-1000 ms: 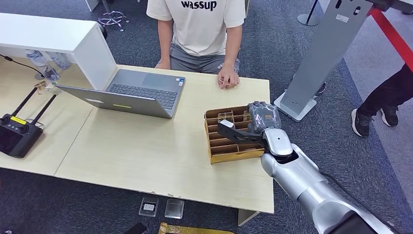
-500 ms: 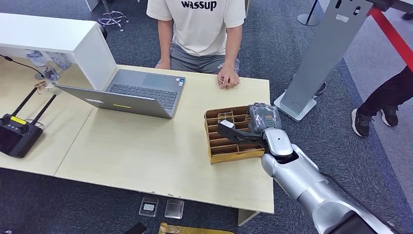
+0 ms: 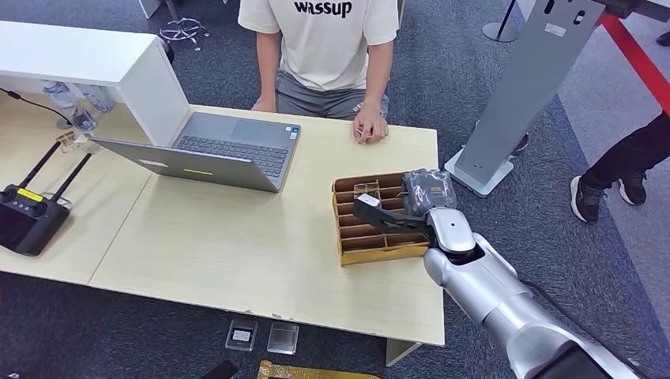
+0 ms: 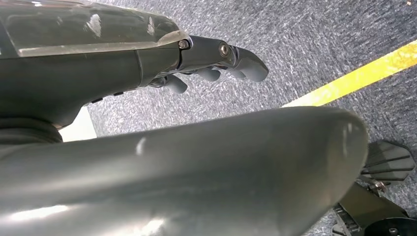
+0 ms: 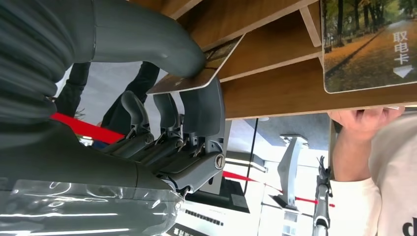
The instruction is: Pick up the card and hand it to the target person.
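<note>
Card [image 5: 196, 73] for the handover is pinched between the right hand's thick thumb and the flat of its dark fingers, seen close up from the wrist camera. It sits partly inside a slot of the wooden card box [image 3: 371, 241], so it looks gripped but not yet drawn clear; the angle is awkward, so how far it is out is hard to judge.

Going left to right across the head view of the table [image 3: 237, 253]:

At 9 o'clock, a black remote controller [image 3: 28, 217] with two antennas lies near the table's edge, well apart from the work.

Toward 11 o'clock, an open grey laptop [image 3: 225, 150] faces the seated person [image 3: 320, 47], which suggests this person is working there and is likely the one to receive the card.

At 12 o'clock that person sits behind the far edge in a pale T-shirt, one fist [image 3: 370, 129] resting on the table near the box, within easy reach for a handover.

At 3 o'clock the box stands on the table, divided into narrow slots that keep cards upright for picking. A second card [image 5: 369, 44], printed with autumn trees, stands in a neighbouring slot.

The right hand [image 3: 407, 205] reaches over the box from 5 o'clock on its silver arm.

The left hand [image 4: 216, 61] hangs over grey carpet, fingers loosely apart and holding nothing, kept out of the way.
</note>
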